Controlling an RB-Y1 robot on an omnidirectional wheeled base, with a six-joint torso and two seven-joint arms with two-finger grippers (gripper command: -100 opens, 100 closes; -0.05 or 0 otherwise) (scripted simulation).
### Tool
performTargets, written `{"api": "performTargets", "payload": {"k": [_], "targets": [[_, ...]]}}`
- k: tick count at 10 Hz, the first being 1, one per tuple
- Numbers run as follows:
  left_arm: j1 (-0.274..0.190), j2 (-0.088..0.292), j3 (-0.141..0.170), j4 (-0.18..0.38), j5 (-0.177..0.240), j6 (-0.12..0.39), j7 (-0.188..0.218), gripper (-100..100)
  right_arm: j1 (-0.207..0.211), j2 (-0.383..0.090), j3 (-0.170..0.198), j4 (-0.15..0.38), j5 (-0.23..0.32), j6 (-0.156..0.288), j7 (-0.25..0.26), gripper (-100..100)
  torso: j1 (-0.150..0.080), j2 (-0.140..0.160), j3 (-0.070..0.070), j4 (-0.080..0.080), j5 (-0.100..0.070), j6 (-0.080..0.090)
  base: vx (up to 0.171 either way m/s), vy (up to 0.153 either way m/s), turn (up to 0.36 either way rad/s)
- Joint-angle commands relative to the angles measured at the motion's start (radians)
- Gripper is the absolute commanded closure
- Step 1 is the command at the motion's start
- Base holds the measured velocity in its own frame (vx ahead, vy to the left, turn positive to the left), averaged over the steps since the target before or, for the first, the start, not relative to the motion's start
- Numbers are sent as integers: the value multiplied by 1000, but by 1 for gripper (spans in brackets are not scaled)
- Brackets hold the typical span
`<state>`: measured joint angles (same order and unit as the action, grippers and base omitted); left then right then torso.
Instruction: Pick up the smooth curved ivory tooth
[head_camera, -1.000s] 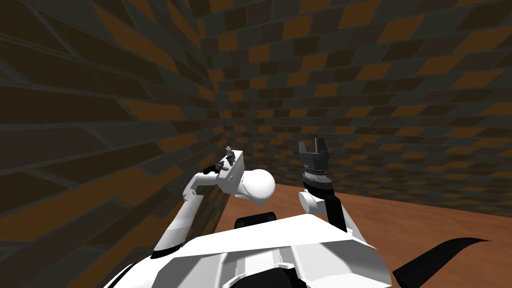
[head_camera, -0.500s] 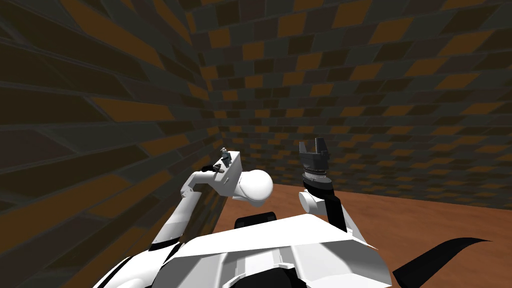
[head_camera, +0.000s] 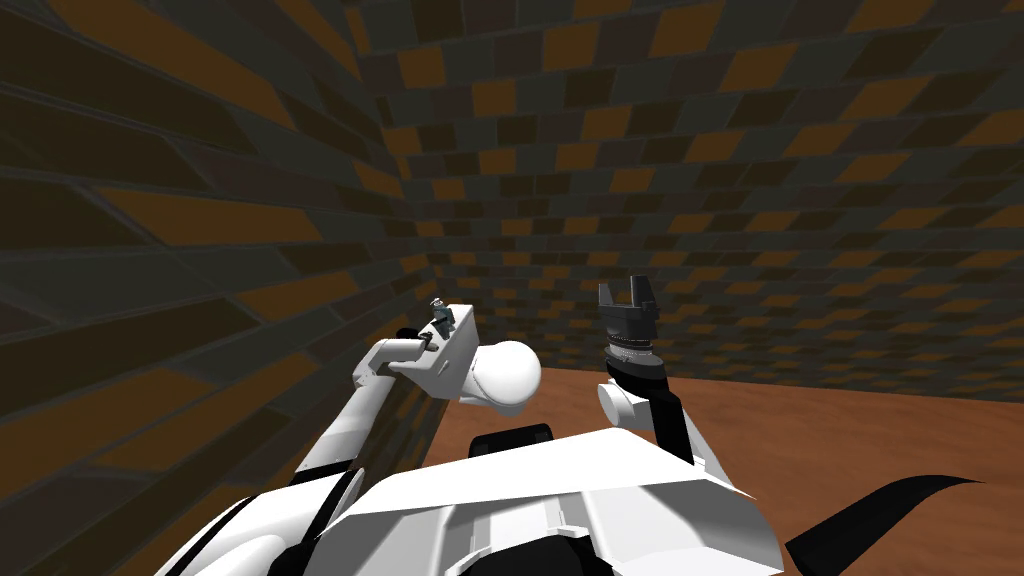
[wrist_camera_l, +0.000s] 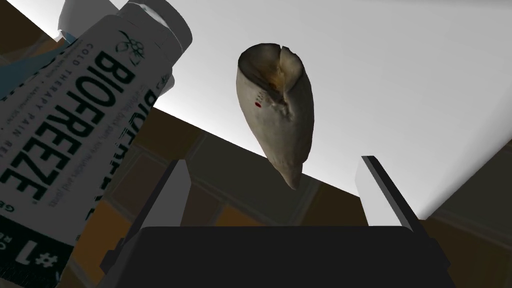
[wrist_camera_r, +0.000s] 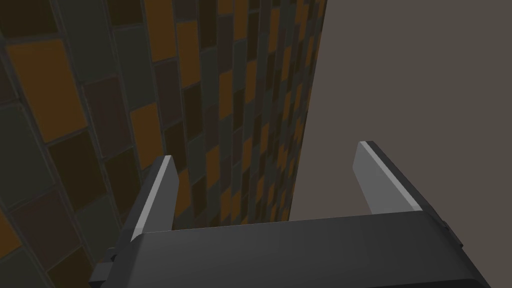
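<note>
- Your left gripper (wrist_camera_l: 273, 163) had its fingers spread. The tooth (wrist_camera_l: 276, 115) lay straight ahead between them, untouched, with its long axis along your reach and its pointed tip toward you.
- A tube (wrist_camera_l: 65, 125) was just beside it, past one finger.
- Both sat on a pale surface (wrist_camera_l: 400, 75) by the tiled wall (head_camera: 700, 150).
- Your right gripper (wrist_camera_r: 266, 151), also spread, was raised well apart.

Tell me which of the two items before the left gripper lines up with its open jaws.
The pale curved tooth, its tip toward the left gripper, centred between the jaws; the Biofreeze tube lies off to one side, outside them.
</note>
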<state>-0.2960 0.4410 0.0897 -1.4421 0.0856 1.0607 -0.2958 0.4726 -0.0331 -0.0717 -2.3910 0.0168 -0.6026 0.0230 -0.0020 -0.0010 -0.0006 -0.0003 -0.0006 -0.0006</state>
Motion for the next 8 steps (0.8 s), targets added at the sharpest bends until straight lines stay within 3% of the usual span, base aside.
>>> {"api": "performTargets", "payload": {"k": [1,2,3,4,6,7,8], "targets": [[-3,24,9,3,13,34,-6,-100,0,0,0,0,0,0,0,0,0,0,0,0,0,0,14,-26,-28],[-4,16,6,4,9,19,-4,-100,0,0,0,0,0,0,0,0,0,1,0,0,0,0,6,-10,-1],[-4,18,7,4,10,24,-5,0,0,0,0,0,0,0,0,0,1,1,1,0,0,0,0,0,0],[-1,12,4,30,4,-6,-1,-100,0,0,0,0,0,0,0,0,2,1,1,0,0,0,31,19,-20],[2,7,1,57,-3,-35,3,-100,0,0,0,0,0,0,0,0,4,-2,-1,0,1,0,61,32,-18],[1,7,1,48,-3,-24,2,-100,0,0,0,0,0,0,0,0,4,-2,-1,-1,1,0,24,16,-2],[1,6,1,50,-3,-28,3,100,0,0,0,0,0,0,0,0,5,-2,-2,-1,2,0,0,0,0]]}}
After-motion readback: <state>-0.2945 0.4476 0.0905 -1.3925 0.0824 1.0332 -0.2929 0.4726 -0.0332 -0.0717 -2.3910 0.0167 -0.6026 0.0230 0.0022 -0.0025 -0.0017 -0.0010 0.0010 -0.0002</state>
